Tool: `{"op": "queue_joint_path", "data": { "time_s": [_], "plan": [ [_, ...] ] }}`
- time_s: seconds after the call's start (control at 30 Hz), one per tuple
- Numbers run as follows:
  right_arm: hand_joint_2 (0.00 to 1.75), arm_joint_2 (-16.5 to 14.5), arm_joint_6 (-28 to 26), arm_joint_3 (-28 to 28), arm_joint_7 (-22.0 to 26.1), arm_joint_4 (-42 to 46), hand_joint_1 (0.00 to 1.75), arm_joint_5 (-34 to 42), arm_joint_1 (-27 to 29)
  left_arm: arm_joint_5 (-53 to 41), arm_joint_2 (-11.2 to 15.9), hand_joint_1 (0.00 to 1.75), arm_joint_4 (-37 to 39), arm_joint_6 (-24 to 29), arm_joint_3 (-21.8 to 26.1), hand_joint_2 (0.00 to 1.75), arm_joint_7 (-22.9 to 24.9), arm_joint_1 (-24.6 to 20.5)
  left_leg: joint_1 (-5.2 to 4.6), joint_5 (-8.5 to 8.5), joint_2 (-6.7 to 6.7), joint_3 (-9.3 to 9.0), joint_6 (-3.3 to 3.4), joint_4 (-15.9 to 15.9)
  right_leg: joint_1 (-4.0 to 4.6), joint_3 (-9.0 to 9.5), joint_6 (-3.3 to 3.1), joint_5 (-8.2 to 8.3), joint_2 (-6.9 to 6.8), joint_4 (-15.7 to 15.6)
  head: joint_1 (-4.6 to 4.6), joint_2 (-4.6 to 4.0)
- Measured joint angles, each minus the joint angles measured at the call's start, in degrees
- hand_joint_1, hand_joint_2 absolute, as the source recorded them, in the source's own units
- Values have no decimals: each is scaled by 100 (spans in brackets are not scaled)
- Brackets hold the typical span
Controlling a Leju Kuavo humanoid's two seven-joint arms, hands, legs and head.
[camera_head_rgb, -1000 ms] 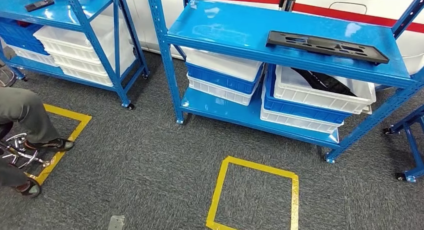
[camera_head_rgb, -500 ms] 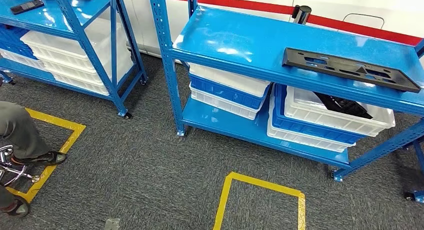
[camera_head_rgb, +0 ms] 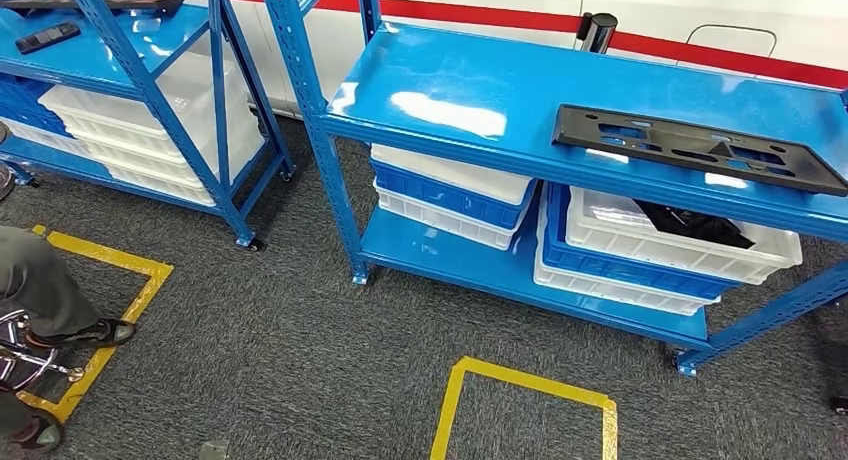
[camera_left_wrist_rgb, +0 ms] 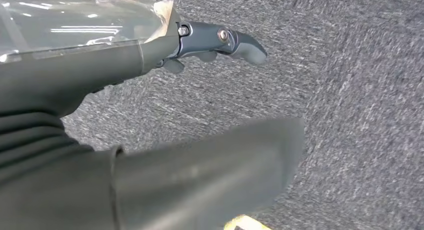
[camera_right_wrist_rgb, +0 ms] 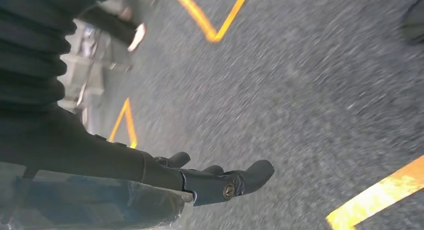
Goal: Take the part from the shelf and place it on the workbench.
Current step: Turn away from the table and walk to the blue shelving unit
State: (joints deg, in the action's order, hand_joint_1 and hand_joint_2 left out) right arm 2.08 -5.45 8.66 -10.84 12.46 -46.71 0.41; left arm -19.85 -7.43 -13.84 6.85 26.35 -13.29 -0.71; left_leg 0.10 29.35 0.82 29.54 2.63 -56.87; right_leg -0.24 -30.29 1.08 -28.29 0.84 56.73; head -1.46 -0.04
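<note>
A long flat black part [camera_head_rgb: 700, 148] with cut-out holes lies on the top board of the blue shelf [camera_head_rgb: 480, 90] ahead of me, toward its right end. My left hand [camera_left_wrist_rgb: 215, 42] hangs over grey carpet, fingers apart and holding nothing. My right hand [camera_right_wrist_rgb: 220, 180] also hangs above the carpet, fingers stretched out and empty. Both hands are far from the part.
White and blue bins [camera_head_rgb: 650, 235] fill the shelf's lower level; one holds a black piece [camera_head_rgb: 690, 223]. A second blue shelf [camera_head_rgb: 120, 70] stands at left. A yellow taped square [camera_head_rgb: 525, 410] marks the floor before me. A seated person's leg and shoe [camera_head_rgb: 60, 300] are at left.
The camera has moved closer to the shelf and shifted, so the shelf and part sit larger and lower in the picture. The part itself has not moved on its board.
</note>
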Motion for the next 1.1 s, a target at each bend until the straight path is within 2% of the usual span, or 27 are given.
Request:
{"op": "queue_joint_path", "data": {
  "time_s": [0.2,0.4,0.67,0.83,0.97,1.1],
  "plan": [
    [0,-46,126,-119,246,192,0,1074,183,459,159,0,-178,-156,-546,0,302,234,19,-3,0,-42,-19,22,27,36,-20,-11,-1,0,1,0],
    [0,-84,242,-289,482,397,0,2108,365,896,310,0,-349,-300,-1116,0,595,453,35,-2,-1,-52,-82,25,44,42,-22,-11,0,2,2,0],
    [0,-146,398,-529,798,658,0,3479,590,1475,522,0,-555,-493,-1830,0,974,713,32,-2,-1,-50,-85,31,41,34,-22,-11,0,2,4,0],
    [0,-202,492,-661,987,790,0,4288,720,1814,650,0,-666,-605,-2206,0,1201,865,1,-28,-1,-63,-89,94,-8,11,-19,-7,1,-9,2,0],
    [0,-238,539,-725,1059,848,0,4604,746,1954,718,0,-709,-658,-2359,0,1294,896,-4,-44,1,-80,-66,125,-35,11,-20,-10,3,-16,2,0],
    [175,-248,545,-749,1078,874,0,4658,761,1982,752,0,-722,-672,-2422,0,1303,906,0,-66,2,-86,-29,130,-48,13,-20,-11,24,-19,-1,0]
  ]
}}
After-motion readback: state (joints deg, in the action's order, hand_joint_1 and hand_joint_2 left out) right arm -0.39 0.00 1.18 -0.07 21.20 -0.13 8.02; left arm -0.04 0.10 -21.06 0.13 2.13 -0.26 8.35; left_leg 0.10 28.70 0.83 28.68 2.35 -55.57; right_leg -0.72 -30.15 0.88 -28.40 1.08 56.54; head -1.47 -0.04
